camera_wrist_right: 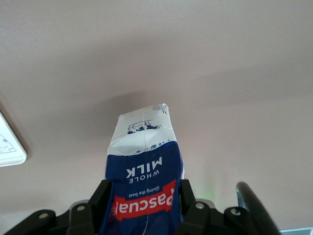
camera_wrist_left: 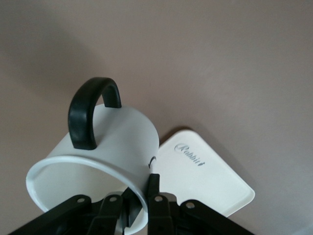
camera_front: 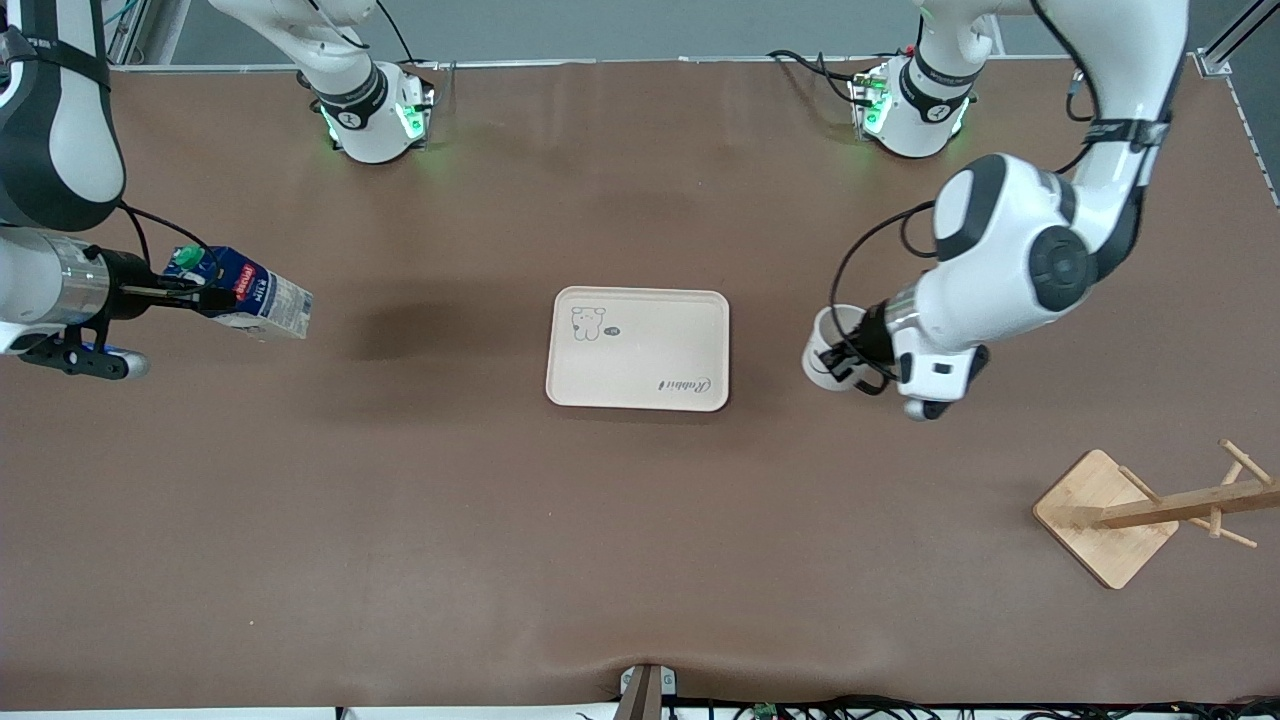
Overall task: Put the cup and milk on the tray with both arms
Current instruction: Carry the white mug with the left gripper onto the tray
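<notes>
So you're at the halfway mark — both things are picked up, neither is delivered. Your right gripper [camera_front: 200,292] is clamped on the milk [camera_front: 250,295] near its cap end, holding it tilted in the air over the table at the right arm's end, well apart from the tray [camera_front: 640,380]. Your left gripper [camera_front: 850,362] pinches the rim of the cup [camera_front: 822,352], one finger inside the mouth, carrying it tipped just beside the tray's edge toward the left arm's end. The tray itself carries nothing yet. What's left, as I judge it — bring both over the tray, set them upright, release.
</notes>
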{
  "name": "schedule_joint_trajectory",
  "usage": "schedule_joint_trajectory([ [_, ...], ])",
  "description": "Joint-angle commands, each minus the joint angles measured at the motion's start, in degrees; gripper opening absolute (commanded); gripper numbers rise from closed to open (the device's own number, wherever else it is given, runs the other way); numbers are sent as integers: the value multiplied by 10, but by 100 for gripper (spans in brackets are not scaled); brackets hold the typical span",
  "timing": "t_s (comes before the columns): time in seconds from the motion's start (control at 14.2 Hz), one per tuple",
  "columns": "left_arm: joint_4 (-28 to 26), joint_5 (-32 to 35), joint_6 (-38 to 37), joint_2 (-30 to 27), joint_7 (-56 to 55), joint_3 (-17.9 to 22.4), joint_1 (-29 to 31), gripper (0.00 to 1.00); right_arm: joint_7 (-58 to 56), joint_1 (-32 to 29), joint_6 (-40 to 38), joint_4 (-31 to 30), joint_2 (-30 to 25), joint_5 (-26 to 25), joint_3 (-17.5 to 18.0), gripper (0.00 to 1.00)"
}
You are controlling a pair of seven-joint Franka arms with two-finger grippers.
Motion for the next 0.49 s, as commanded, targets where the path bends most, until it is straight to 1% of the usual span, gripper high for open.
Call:
schedule_joint_trajectory([
  [0.0,14,5,-7,28,-80,-1,-30,0,-6,-11,-8,27,15,12,7,0],
  [0.07,21,3,-1,40,-105,-1,-42,0,-3,-8,-7,34,22,11,7,0],
  [0.21,47,1,-1,74,-153,-1,-67,0,-5,-7,-8,67,46,11,7,0],
  [0.42,79,3,10,124,-227,-1,-110,0,-2,-6,-8,96,66,12,8,0],
])
